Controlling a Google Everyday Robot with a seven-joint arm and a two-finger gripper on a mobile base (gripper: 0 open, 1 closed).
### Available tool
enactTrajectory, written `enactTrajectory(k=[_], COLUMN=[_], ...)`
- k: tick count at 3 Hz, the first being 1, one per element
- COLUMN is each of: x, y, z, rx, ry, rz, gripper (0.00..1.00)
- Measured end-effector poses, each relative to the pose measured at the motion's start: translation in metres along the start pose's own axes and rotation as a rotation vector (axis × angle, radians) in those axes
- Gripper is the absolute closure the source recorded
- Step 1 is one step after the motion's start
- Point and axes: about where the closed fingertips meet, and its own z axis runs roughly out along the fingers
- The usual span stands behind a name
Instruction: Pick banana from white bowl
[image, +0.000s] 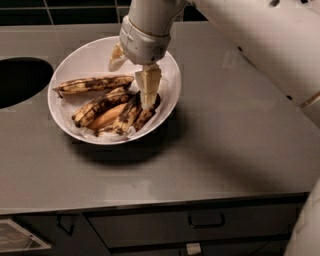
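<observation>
A wide, shallow white bowl (75, 62) lined with white paper sits on the grey counter. It holds several overripe, brown-spotted bananas (102, 107). One lies across the bowl's back (95, 83) and the others are bunched at the front right. My gripper (148, 96) reaches down from above into the right side of the bowl. Its cream tip rests among the bunched bananas, touching a dark one (145, 114). The arm hides part of the bowl's far rim.
A dark round opening (20, 80) is cut into the counter (225, 140) left of the bowl. The robot's white arm (260, 45) crosses the upper right. Drawers with handles (205, 220) run below the counter's front edge.
</observation>
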Motion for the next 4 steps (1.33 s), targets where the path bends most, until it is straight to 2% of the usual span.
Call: enactTrajectory(k=[1, 4], x=[0.000, -0.015], y=[0.000, 0.004], z=[0.000, 0.012], rx=[-0.001, -0.032], ry=[-0.001, -0.031], rz=[-0.001, -0.026], gripper=[0.40, 0.35])
